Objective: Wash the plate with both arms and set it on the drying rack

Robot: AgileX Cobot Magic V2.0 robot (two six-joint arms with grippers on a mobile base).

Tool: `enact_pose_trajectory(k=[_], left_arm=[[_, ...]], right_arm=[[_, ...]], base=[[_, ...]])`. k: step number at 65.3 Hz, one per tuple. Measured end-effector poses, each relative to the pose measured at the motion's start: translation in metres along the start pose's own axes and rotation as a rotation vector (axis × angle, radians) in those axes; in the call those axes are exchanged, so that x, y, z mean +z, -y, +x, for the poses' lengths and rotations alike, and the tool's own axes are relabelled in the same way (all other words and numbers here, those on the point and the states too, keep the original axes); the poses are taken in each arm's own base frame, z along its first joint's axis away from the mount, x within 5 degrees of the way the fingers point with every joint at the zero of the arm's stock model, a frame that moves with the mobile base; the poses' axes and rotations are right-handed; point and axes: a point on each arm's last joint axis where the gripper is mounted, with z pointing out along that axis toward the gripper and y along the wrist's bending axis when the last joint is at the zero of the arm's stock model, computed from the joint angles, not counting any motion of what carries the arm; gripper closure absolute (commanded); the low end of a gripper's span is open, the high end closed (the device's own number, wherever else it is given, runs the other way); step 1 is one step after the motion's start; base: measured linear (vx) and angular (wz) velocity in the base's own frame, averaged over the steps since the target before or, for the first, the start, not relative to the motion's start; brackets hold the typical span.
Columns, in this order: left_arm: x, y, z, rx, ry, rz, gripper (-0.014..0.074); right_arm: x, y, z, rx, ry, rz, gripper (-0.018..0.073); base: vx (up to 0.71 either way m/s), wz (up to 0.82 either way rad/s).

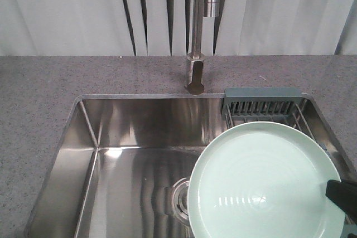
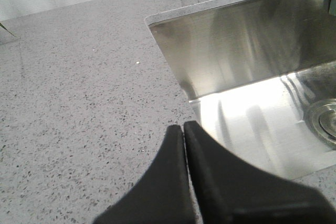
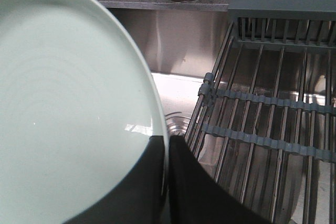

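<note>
The pale mint-green plate [image 1: 262,182] hangs tilted over the right half of the sink, in front of the drying rack [image 1: 262,107]. My right gripper [image 1: 341,193] is shut on the plate's right rim. In the right wrist view the plate [image 3: 68,114] fills the left side and the right gripper [image 3: 167,140] clamps its edge, with the drying rack [image 3: 262,129] of steel rods just to the right. My left gripper [image 2: 184,128] is shut and holds nothing, hovering over the counter by the sink's left edge. It does not show in the front view.
The steel sink basin [image 1: 122,160] has a round drain [image 1: 181,199] partly behind the plate. A faucet [image 1: 196,37] rises at the back centre. Grey speckled countertop [image 2: 79,93] surrounds the sink. A slotted grey caddy [image 3: 283,19] sits at the rack's far end.
</note>
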Motion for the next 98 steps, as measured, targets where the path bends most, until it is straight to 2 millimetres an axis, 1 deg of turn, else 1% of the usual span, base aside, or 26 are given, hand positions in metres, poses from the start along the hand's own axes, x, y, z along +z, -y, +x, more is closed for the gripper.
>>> enact_pose_trajectory(k=[48, 56, 73, 80, 93, 98], left_arm=[[0.000, 0.000, 0.000, -0.001, 0.004, 0.000, 0.0603], [0.000, 0.000, -0.006, -0.025, 0.068, 0.001, 0.0603], [-0.004, 0.000, -0.026, -0.089, 0.286, 0.015, 0.0603], [-0.004, 0.000, -0.028, -0.107, 0.315, 0.020, 0.0603], [-0.005, 0.000, -0.029, -0.117, 0.318, 0.022, 0.0603], [-0.005, 0.000, -0.030, -0.189, 0.336, 0.036, 0.0603]], right_arm=[[0.000, 0.000, 0.000, 0.000, 0.000, 0.000, 0.0561], [0.000, 0.000, 0.000, 0.000, 0.000, 0.000, 0.0561], [0.000, 0.000, 0.000, 0.000, 0.000, 0.000, 0.0561], [0.000, 0.000, 0.000, 0.000, 0.000, 0.000, 0.0561], [0.000, 0.000, 0.000, 0.000, 0.000, 0.000, 0.0561], [0.000, 0.000, 0.000, 0.000, 0.000, 0.000, 0.0561]], base=[[0.00, 0.00], [0.00, 0.00], [0.00, 0.00], [0.00, 0.00], [0.00, 0.00], [0.00, 0.00]])
